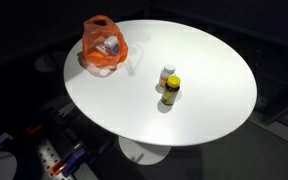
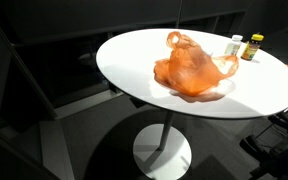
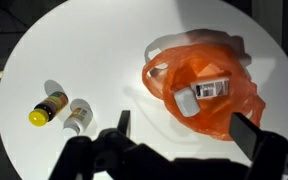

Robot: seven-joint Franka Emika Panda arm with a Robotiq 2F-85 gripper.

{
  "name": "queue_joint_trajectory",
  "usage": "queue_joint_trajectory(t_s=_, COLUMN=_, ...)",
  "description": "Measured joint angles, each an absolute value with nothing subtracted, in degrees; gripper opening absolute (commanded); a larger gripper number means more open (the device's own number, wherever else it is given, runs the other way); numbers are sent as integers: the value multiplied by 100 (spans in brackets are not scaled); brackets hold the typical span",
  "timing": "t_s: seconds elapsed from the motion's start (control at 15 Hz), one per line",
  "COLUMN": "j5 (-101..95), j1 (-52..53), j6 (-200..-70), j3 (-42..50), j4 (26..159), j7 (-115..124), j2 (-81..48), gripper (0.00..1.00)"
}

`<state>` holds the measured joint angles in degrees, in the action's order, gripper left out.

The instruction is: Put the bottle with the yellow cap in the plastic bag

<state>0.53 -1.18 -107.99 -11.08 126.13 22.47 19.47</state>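
Observation:
The bottle with the yellow cap (image 1: 171, 91) stands on the round white table (image 1: 214, 70), next to a white-capped bottle (image 1: 168, 74). It also shows in an exterior view (image 2: 251, 46) and in the wrist view (image 3: 46, 110), at the left. The orange plastic bag (image 1: 104, 47) lies on the table apart from the bottles, and also shows in an exterior view (image 2: 191, 70). In the wrist view the bag (image 3: 224, 115) has pale contents inside. My gripper (image 3: 184, 130) is open and empty, high above the table near the bag's edge. It is out of both exterior views.
The white-capped bottle (image 3: 79, 113) stands right beside the yellow-capped one; it also shows in an exterior view (image 2: 234, 45). The table (image 3: 94, 50) drops off to dark floor all round. Its pedestal base (image 2: 162, 155) stands below.

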Motion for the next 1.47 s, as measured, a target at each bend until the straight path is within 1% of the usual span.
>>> queue_joint_trajectory(t_s=0.53, j5=54, j1=-502, j6=-11490, j3=-144, j4=12593, j7=2247, j2=1335, gripper=100)
queue_joint_trajectory(t_s=1.13, j5=-169, j1=-607, j6=-11720, j3=-12, j4=12585, j7=2360, j2=1192, gripper=100)
queue_joint_trajectory(t_s=1.47, j5=-654, j1=-904, j6=-12462, j3=303, j4=12584, j7=2577, j2=599, gripper=100)
